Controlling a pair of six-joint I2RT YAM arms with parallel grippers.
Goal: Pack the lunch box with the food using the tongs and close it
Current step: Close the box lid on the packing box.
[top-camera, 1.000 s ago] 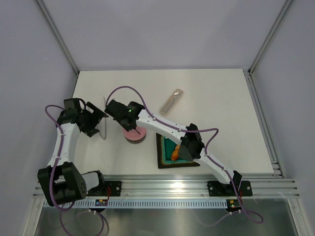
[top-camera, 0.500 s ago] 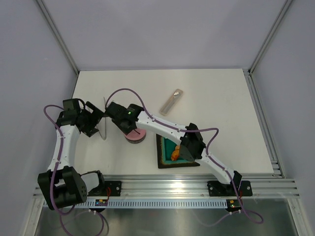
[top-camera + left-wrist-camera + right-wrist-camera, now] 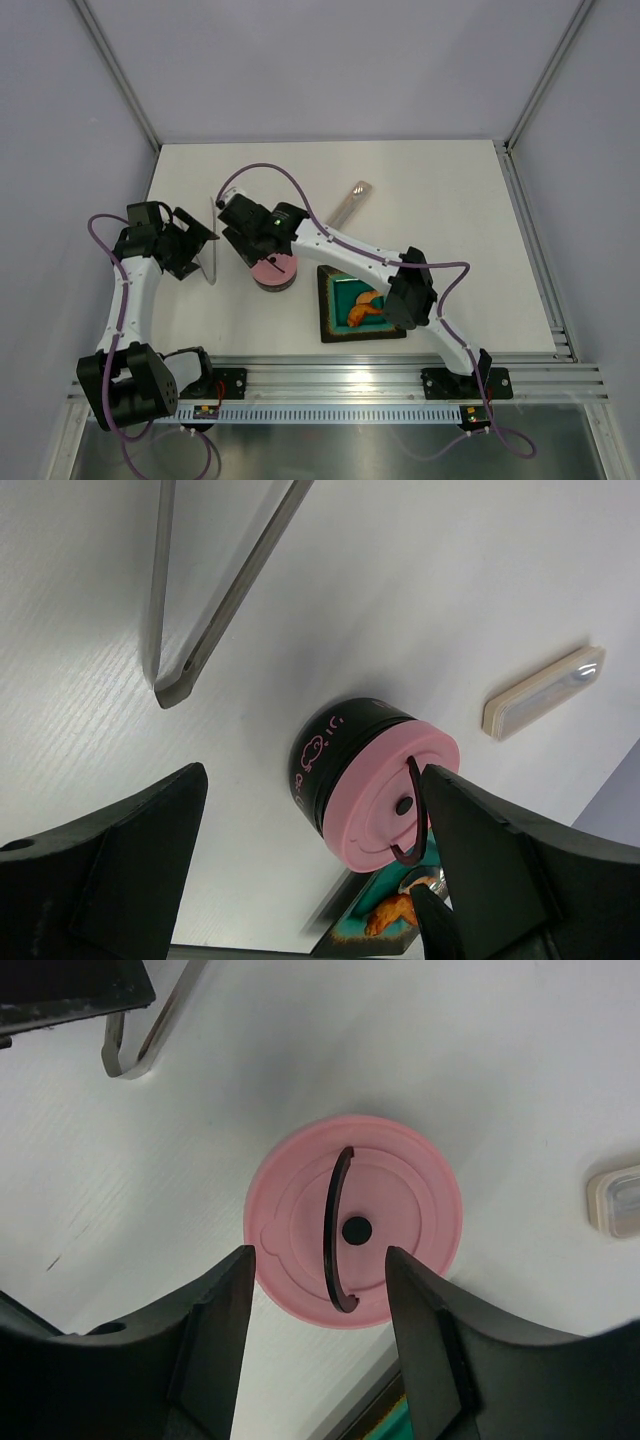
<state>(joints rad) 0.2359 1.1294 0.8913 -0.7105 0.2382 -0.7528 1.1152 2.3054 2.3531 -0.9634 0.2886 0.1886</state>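
The lunch box (image 3: 276, 281) stands on the table with its pink lid (image 3: 273, 267) on top and the black handle (image 3: 334, 1228) upright. My right gripper (image 3: 262, 252) hangs just above the lid (image 3: 400, 1205), open, with a finger on each side of the handle and touching nothing. The tongs (image 3: 213, 250) lie on the table to the left of the box, beside my left gripper (image 3: 200, 250), which is open and empty. Orange food (image 3: 365, 306) lies on the teal plate (image 3: 333, 322). The left wrist view shows the tongs (image 3: 215, 610), the dark-sided box (image 3: 335, 755) and the lid (image 3: 375, 810).
A small beige case with a clear lid lies behind and to the right of the box. The teal plate sits right beside the box. The right arm's elbow (image 3: 410, 290) hangs over the plate's right side. Side walls close in the table.
My right gripper has opened and let go of the lid's handle, leaving the lid on the box. The right arm's elbow swung right, uncovering the plate. The left arm barely moved.
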